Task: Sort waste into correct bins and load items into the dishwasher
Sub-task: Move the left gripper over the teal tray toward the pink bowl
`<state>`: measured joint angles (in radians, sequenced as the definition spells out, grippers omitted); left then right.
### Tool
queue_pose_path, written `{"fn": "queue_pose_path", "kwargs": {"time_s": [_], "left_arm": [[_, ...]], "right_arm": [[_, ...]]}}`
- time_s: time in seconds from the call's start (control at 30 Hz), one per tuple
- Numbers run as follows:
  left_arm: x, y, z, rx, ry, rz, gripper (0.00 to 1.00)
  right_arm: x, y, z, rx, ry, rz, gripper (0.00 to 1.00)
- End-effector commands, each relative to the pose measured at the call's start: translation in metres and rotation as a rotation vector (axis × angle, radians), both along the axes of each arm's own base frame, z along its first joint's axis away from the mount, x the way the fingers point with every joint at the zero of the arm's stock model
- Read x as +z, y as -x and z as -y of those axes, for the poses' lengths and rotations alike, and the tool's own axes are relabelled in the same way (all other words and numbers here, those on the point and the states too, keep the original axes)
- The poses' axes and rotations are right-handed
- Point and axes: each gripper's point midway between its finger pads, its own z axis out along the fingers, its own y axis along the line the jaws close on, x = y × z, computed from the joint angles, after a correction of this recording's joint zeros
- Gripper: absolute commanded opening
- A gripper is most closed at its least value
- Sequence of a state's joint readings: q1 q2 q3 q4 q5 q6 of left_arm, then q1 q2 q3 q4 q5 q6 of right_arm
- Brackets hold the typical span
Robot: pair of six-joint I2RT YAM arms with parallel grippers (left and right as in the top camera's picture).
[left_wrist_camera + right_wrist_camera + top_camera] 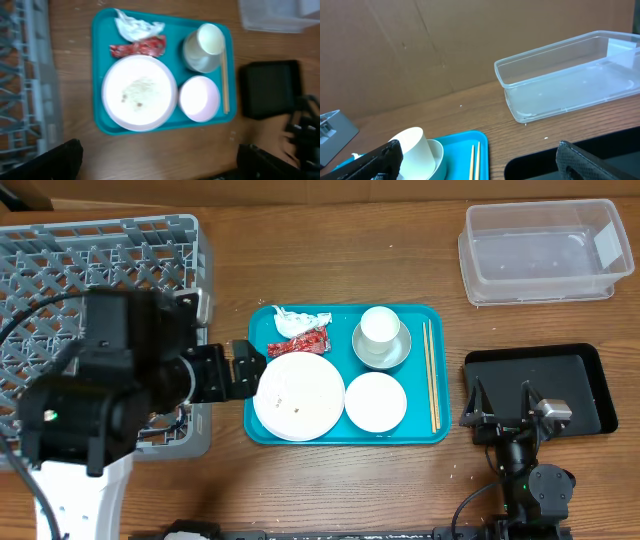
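By my reading nothing is sorted yet. At upper left the grey dish rack point(100, 250) shows no dishes. The left gripper point(258, 372), fingers spread and empty, hovers at the teal tray point(440, 430)'s left edge. The tray holds everything:

- crumpled napkin point(300, 321)
- red wrapper point(298, 343)
- plate point(298, 395) with rice grains point(137, 90)
- cup point(380, 326) standing in a bowl point(400, 352)
- second bowl point(375, 402)
- chopsticks point(431, 375)

At upper right the clear tub point(540, 255) looks empty. The right gripper point(505, 408), spread and empty, sits over the black tray point(580, 385).

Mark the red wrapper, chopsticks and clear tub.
red wrapper point(298, 345), overhead view, its middle.
chopsticks point(431, 375), overhead view, mid-length.
clear tub point(540, 252), overhead view, bare floor.
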<state>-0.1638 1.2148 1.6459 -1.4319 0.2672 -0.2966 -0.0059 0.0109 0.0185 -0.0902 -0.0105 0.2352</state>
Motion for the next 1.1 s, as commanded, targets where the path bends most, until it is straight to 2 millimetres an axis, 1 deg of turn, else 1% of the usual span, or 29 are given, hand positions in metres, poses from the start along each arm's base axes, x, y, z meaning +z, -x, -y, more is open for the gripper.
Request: {"fn": "queue_pose_path", "kwargs": {"time_s": [0.0,0.13,0.2,0.23,0.3,0.37,0.43,0.53,0.6,0.67,0.7,0.73,0.77,0.8,0.83,0.87,0.9,0.93,1.07], "left_arm": [[0.002,-0.028,-0.016,0.136,-0.128,0.059,1.00],[-0.007,-0.042,0.010,0.066,-0.042,0.017,1.00],[-0.015,-0.050,0.030,0.007,0.035,-0.029,1.00],[-0.017,-0.052,0.033,-0.002,0.046,-0.039,1.00],[-0.030,-0.064,0.044,-0.026,0.068,-0.075,1.00],[-0.048,-0.078,0.053,-0.041,0.057,-0.117,1.00],[-0.068,-0.086,0.064,-0.062,0.045,-0.165,1.00],[-0.098,-0.096,0.082,-0.118,0.010,-0.220,0.89],[-0.117,-0.102,0.092,-0.137,-0.017,-0.246,0.86],[-0.135,-0.111,0.096,-0.136,-0.070,-0.255,0.86],[-0.147,-0.117,0.095,-0.126,-0.113,-0.257,0.81],[-0.153,-0.120,0.094,-0.114,-0.136,-0.261,0.76],[-0.165,-0.125,0.092,-0.087,-0.172,-0.271,0.65],[-0.172,-0.128,0.090,-0.064,-0.193,-0.279,0.57],[-0.180,-0.131,0.088,-0.041,-0.209,-0.293,0.55],[-0.187,-0.133,0.087,-0.027,-0.219,-0.305,0.57],[-0.194,-0.135,0.087,-0.020,-0.225,-0.316,0.62],[-0.201,-0.137,0.088,-0.020,-0.228,-0.326,0.64],[-0.220,-0.143,0.091,-0.022,-0.235,-0.344,0.64]], "right_arm": [[-0.002,0.000,0.002,-0.012,0.004,0.003,1.00],[-0.002,0.000,0.002,-0.012,0.004,0.003,1.00],[-0.002,0.000,0.002,-0.012,0.004,0.003,1.00],[-0.002,0.000,0.002,-0.012,0.004,0.003,1.00],[-0.002,0.000,0.002,-0.012,0.004,0.003,1.00],[-0.002,0.000,0.002,-0.012,0.004,0.003,1.00],[-0.002,0.000,0.002,-0.012,0.004,0.003,1.00],[-0.002,0.000,0.002,-0.012,0.004,0.003,1.00],[-0.002,0.000,0.002,-0.012,0.004,0.003,1.00],[-0.002,0.000,0.002,-0.012,0.004,0.003,1.00],[-0.002,0.000,0.002,-0.012,0.004,0.003,1.00],[-0.002,0.000,0.002,-0.012,0.004,0.003,1.00],[-0.002,0.000,0.002,-0.012,0.004,0.003,1.00],[-0.002,0.000,0.002,-0.012,0.004,0.003,1.00],[-0.002,0.000,0.002,-0.012,0.004,0.003,1.00],[-0.002,0.000,0.002,-0.012,0.004,0.003,1.00],[-0.002,0.000,0.002,-0.012,0.004,0.003,1.00],[-0.002,0.000,0.002,-0.012,0.004,0.003,1.00],[-0.002,0.000,0.002,-0.012,0.004,0.003,1.00]]}}
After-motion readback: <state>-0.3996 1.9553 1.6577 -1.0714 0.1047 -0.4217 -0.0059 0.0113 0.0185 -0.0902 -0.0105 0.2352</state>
